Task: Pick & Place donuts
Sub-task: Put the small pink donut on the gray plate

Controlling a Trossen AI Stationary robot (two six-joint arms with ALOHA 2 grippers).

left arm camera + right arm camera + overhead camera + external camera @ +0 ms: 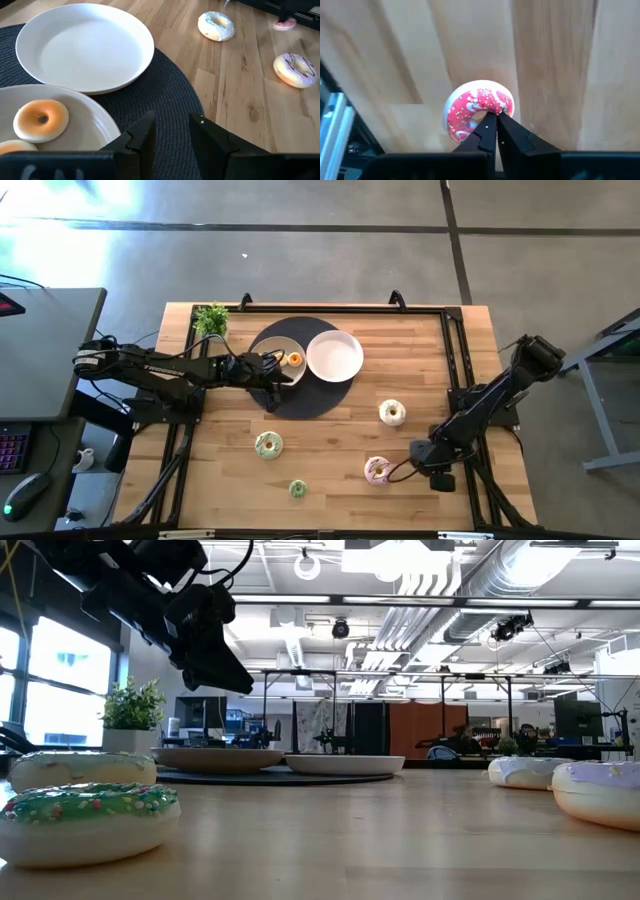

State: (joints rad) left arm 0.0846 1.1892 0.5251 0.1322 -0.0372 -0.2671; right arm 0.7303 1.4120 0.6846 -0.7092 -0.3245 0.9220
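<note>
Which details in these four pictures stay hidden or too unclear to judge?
- Right wrist view: the right end effector has its fingers close together at the pink donut; whether they pinch its rim is hidden by the fingers themselves.
- Left wrist view: a second orange donut on the grey plate is cut off by the picture's edge.
- Low view: the plates' contents are hidden by their rims.
</note>
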